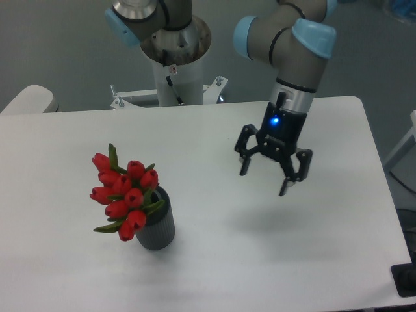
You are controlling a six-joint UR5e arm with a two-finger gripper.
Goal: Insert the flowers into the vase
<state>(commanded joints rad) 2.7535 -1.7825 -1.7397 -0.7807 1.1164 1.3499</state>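
Observation:
The flowers (125, 190), a tight bunch of red tulip buds with green leaves, stand in the vase (158, 225) and lean up and to the left out of its mouth. The vase is a small dark grey ribbed cylinder, upright on the white table at the front left. My gripper (264, 181) hangs above the table well to the right of the vase. Its fingers are spread apart and nothing is between them. It touches neither the flowers nor the vase.
The white table (214, 273) has its right edge near my gripper and its front edge close below the vase. The arm's base column (174, 68) stands behind the table's back edge. A pale rounded object (27, 99) sits at the far left.

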